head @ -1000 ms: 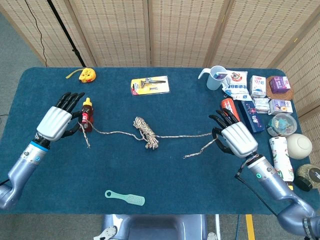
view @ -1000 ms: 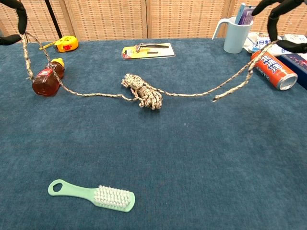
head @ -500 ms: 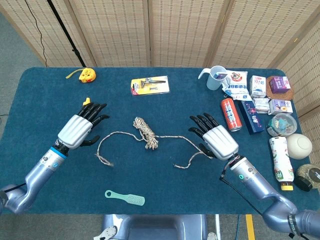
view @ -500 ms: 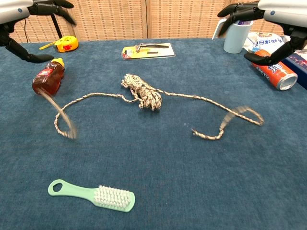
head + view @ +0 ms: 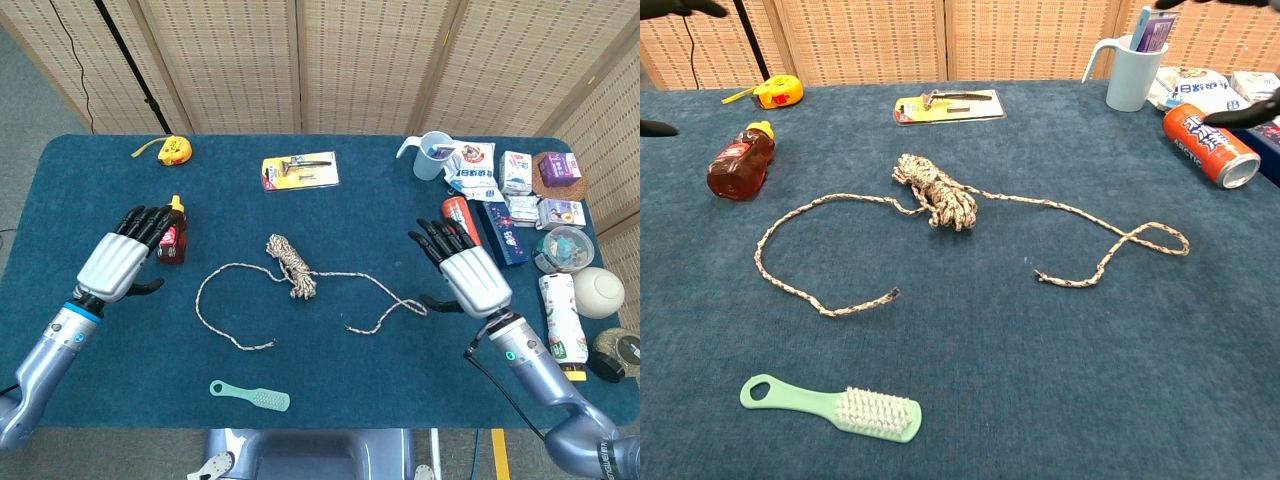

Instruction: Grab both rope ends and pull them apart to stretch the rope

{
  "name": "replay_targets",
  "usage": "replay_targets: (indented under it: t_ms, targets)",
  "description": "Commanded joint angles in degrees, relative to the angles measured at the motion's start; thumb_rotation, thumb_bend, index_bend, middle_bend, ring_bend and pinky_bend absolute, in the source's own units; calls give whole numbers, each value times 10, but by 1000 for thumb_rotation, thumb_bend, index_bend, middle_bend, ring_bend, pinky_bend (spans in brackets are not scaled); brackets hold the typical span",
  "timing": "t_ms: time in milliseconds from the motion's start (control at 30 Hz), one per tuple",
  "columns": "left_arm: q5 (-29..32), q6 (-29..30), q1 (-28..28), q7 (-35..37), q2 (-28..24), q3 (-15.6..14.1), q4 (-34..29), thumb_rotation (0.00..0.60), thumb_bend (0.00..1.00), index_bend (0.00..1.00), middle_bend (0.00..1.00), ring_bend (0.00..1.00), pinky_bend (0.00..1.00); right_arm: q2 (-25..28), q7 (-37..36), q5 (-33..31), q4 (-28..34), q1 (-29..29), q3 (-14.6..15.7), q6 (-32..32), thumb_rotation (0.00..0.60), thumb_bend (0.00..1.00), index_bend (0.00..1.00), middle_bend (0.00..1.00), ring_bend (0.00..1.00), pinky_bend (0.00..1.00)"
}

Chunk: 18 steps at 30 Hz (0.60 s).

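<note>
A speckled rope with a bundled coil (image 5: 292, 264) (image 5: 937, 190) lies slack on the blue table. Its left strand curls round to an end (image 5: 270, 344) (image 5: 890, 294); its right strand loops back to an end (image 5: 349, 327) (image 5: 1038, 274). My left hand (image 5: 118, 262) hovers open above the table's left side, well away from the left strand, holding nothing. My right hand (image 5: 468, 277) hovers open just right of the right loop, with nothing in it. In the chest view only dark fingertips (image 5: 1240, 116) show at the edges.
A brown sauce bottle (image 5: 172, 239) lies beside my left hand. An orange can (image 5: 458, 217), a mug (image 5: 432, 155) and several packets crowd the right side. A green brush (image 5: 251, 395) lies near the front edge; a yellow tape measure (image 5: 173, 150) and a carded tool (image 5: 299, 171) lie at the back.
Both hands let go of the rope ends, which dropped and curled onto the table. The hands swung inward, then drew back outward, open.
</note>
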State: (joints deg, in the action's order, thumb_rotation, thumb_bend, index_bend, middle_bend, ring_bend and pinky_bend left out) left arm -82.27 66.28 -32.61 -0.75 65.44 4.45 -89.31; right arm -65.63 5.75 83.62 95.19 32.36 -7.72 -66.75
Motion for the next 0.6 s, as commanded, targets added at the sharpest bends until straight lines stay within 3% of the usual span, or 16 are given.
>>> replay_targets:
  t_ms: [33, 167, 400, 600]
  targets:
    - [7, 22, 24, -7, -21, -9, -14, 600, 179, 110, 0, 0, 0, 10, -15, -4, -10, -19, 2, -21, 600, 276, 146, 0, 0, 0]
    - [7, 65, 70, -4, -48, -24, -23, 600, 188, 216, 15, 0, 0, 23, -27, -9, -26, -55, 10, -59, 600, 276, 222, 23, 3, 0]
    - [4, 97, 111, -8, -75, -43, -34, 600, 191, 231, 34, 0, 0, 36, -23, -20, -24, -91, 18, -90, 600, 276, 248, 48, 12, 0]
    - [-12, 172, 182, 0, -91, -67, -52, 600, 191, 231, 35, 0, 0, 52, -21, -30, -10, -148, 37, -135, 600, 276, 263, 60, 12, 0]
